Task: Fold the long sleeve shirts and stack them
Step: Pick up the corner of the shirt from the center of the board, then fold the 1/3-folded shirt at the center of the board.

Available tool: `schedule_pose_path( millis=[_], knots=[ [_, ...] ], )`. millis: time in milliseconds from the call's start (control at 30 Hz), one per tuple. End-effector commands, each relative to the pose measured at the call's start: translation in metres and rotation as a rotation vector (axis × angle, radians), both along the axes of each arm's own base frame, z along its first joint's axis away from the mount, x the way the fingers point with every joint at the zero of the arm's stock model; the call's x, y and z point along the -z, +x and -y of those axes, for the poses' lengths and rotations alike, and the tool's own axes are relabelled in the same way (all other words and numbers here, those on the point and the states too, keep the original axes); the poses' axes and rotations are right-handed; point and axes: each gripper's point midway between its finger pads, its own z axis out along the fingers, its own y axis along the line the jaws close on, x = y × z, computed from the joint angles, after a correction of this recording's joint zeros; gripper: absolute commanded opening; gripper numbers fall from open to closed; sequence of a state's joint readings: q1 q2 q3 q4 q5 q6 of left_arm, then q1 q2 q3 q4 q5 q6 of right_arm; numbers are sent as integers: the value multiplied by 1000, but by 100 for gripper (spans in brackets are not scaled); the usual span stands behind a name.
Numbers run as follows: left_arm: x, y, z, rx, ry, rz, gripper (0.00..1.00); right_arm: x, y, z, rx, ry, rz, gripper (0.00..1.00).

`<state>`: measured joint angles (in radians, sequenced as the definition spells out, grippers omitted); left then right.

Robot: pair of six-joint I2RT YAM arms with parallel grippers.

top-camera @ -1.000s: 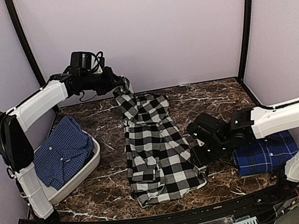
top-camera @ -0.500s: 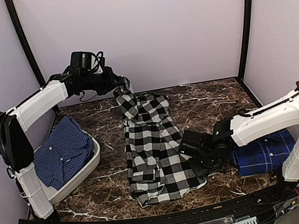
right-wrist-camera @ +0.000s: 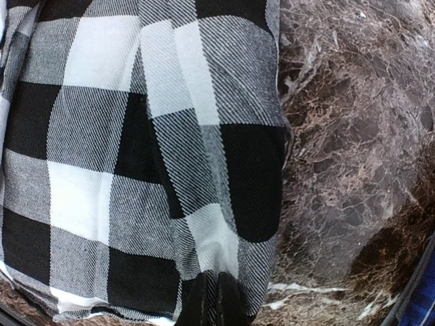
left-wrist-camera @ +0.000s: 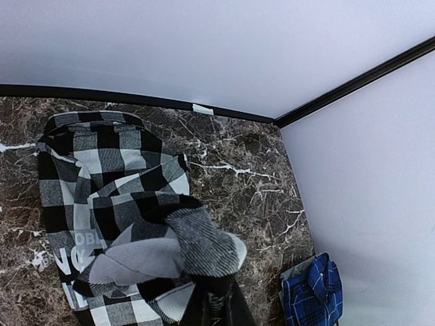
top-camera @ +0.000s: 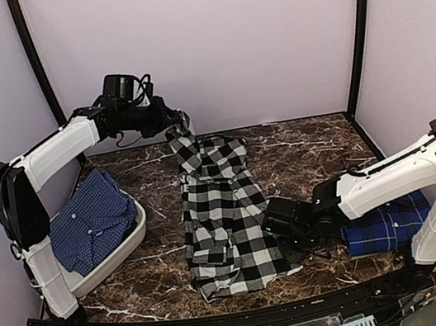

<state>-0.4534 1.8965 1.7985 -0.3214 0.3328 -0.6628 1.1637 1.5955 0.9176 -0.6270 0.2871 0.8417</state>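
1. The left arm reaches high at upper left. The left claw (top-camera: 184, 127) is clamped on a bunched corner of the checked shirt (top-camera: 222, 212).
2. The right arm stretches low from the right, with the right claw (top-camera: 274, 225) pinched together on the shirt's hem.
3. The shirt, a twill of big black-and-white squares, trails lengthwise down the middle of the marbled bench (top-camera: 308, 148).
4. A folded blue plaid shirt (top-camera: 388, 226) lies at lower right.
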Motion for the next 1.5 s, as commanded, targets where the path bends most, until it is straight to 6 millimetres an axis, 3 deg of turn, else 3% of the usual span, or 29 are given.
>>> schedule_pose_path(
  millis=[0,400,633,800,1033,1300,1467],
  knots=[
    [-23,2,1,3,-25,47,0,-6,-3,-6,3,35,20,3],
    [-47,1,-6,-15,-13,94,0,-47,-8,-44,-94,201,112,0],
    [-74,6,-19,-36,-13,148,0,-43,-16,-74,-185,262,89,0],
    [-95,9,-28,-49,-21,191,0,-40,-20,-84,-203,300,66,0],
    [-106,15,-29,-47,-30,218,0,-49,-17,-92,-214,327,84,0],
    [-131,29,-35,-58,-52,274,0,-52,-18,-107,-244,360,78,0],
    [-127,36,-38,-61,-50,270,0,-51,-20,-118,-268,383,63,0]
  ],
)
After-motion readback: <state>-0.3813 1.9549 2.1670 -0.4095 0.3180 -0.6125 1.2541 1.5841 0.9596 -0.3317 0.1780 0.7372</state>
